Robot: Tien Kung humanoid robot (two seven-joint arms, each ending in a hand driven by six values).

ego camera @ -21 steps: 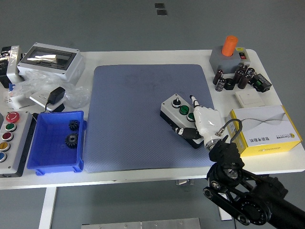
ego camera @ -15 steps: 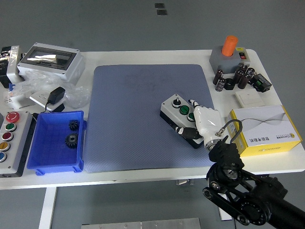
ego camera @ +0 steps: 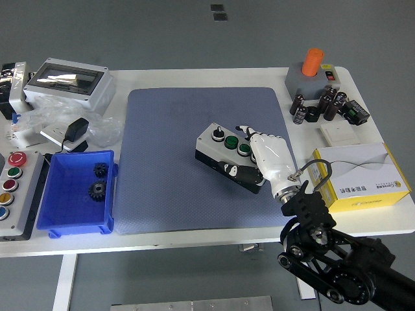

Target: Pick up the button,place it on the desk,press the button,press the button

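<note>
The button box (ego camera: 219, 144), a white-topped case with one black and two green buttons, is held slanted above the blue mat (ego camera: 168, 175) right of its middle. My right hand (ego camera: 241, 153), white with a black arm rising from the lower right, is shut on the box's right end. Its thumb (ego camera: 235, 172) presses the box's dark near side, and the other fingers (ego camera: 245, 129) reach over the top by the second green button. The left arm does not show.
A blue bin (ego camera: 45, 223) with two gears sits left of the mat, beside a multi-button control panel (ego camera: 11, 188). A grey enclosure (ego camera: 68, 81) stands at back left. A yellow box (ego camera: 363, 178), capacitors (ego camera: 327, 107) and an orange-knob unit (ego camera: 312, 72) line the right side.
My right hand has shifted left and slightly away from me, and the button box has moved with it by about its own half length over the mat.
</note>
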